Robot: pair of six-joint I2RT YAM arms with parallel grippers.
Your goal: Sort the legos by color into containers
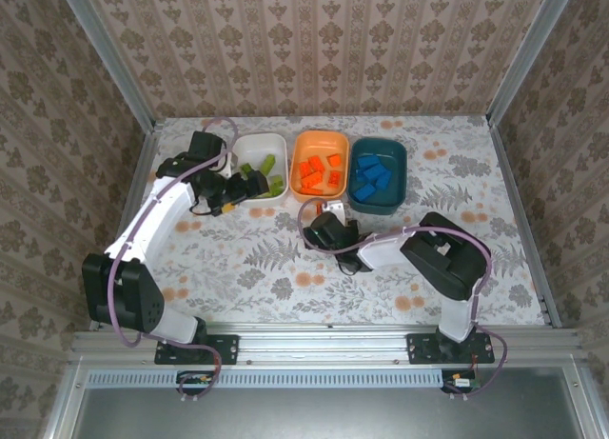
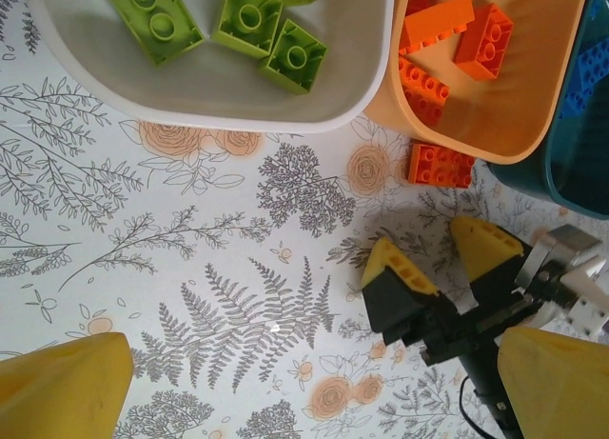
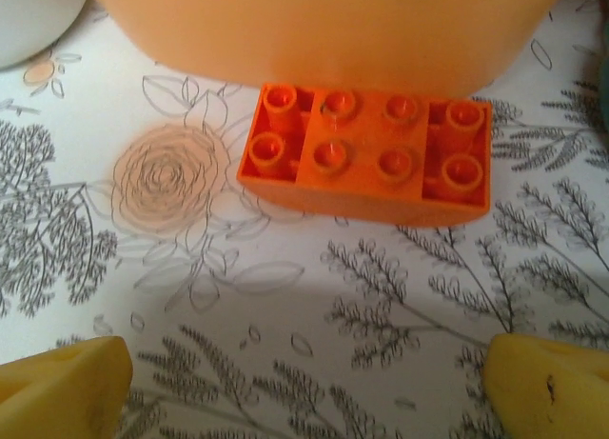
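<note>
Orange brick point(image 3: 366, 158) beside orange tub point(image 3: 333, 29), just ahead of right claw point(image 3: 304, 391), jaws spread, left claw point(image 2: 304, 391) spread too

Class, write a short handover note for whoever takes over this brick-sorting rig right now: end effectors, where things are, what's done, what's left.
Left end effector: open, empty, near the white tub.
Right end effector: open, empty, lined up on one orange brick lying just outside the orange tub.
Done: green bricks in the white tub, orange bricks in the orange tub, blue bricks in the teal tub.
Left: that loose orange brick, likely the last, goes into the orange tub.
</note>
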